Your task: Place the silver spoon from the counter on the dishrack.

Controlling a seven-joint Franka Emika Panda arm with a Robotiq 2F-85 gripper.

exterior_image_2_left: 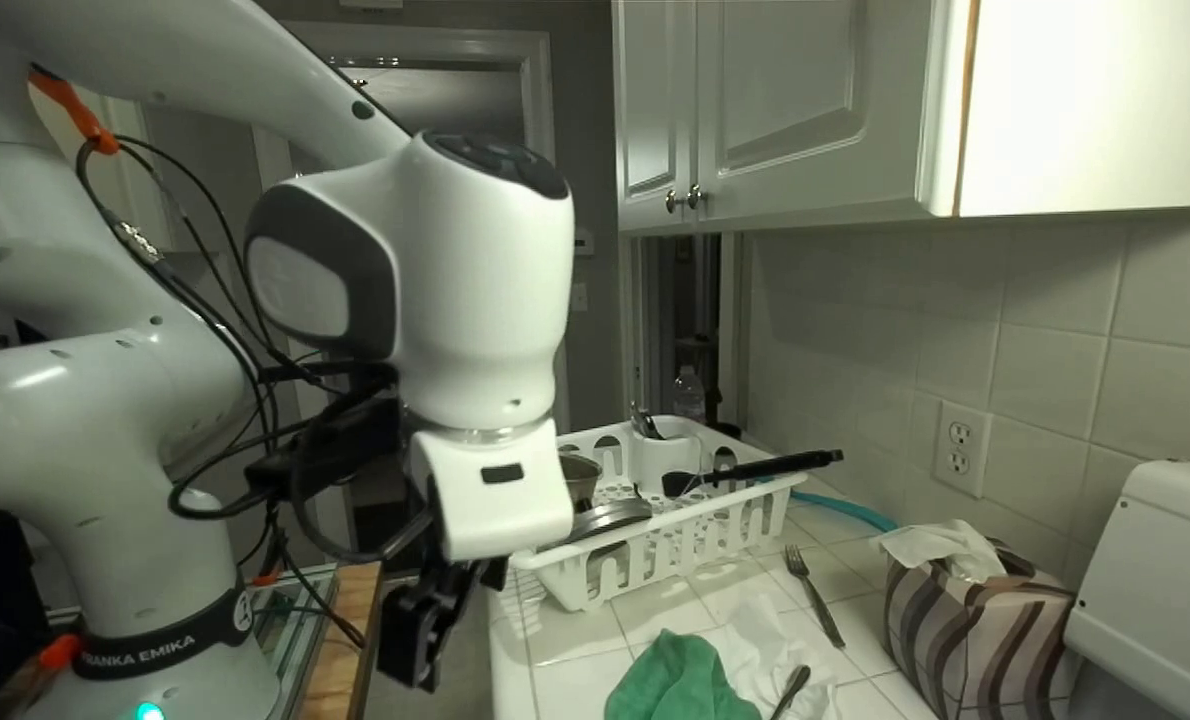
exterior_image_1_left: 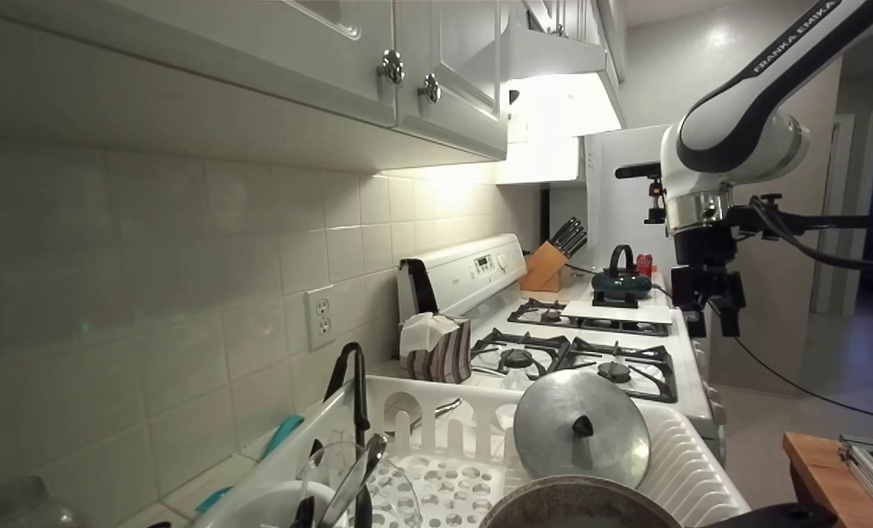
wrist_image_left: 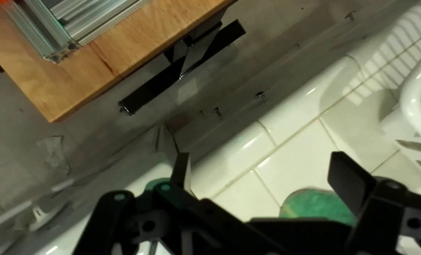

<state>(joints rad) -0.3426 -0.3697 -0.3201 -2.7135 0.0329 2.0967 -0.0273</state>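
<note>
A slim grey metal handle [exterior_image_2_left: 791,690] lies on the pale tiled counter [exterior_image_2_left: 575,650] beside a white tissue. Its other end is cut off by the picture's edge, so I cannot tell whether it is the silver spoon. No spoon bowl shows on the counter. The white dishrack [exterior_image_2_left: 645,560] stands on the counter; its rim also shows in the wrist view [wrist_image_left: 414,102] and in an exterior view [exterior_image_1_left: 689,447]. My gripper [wrist_image_left: 261,159] is open and empty, above the counter's front edge. It hangs beside the counter in both exterior views [exterior_image_1_left: 714,319] [exterior_image_2_left: 425,640].
A fork [exterior_image_2_left: 813,597] and a green cloth [exterior_image_2_left: 677,682] lie on the counter. A striped tissue box [exterior_image_2_left: 980,640] stands by the stove [exterior_image_1_left: 576,315]. The rack holds a pan lid [exterior_image_1_left: 579,429], a pot [exterior_image_1_left: 583,506] and cutlery. A wooden table [wrist_image_left: 108,67] stands opposite.
</note>
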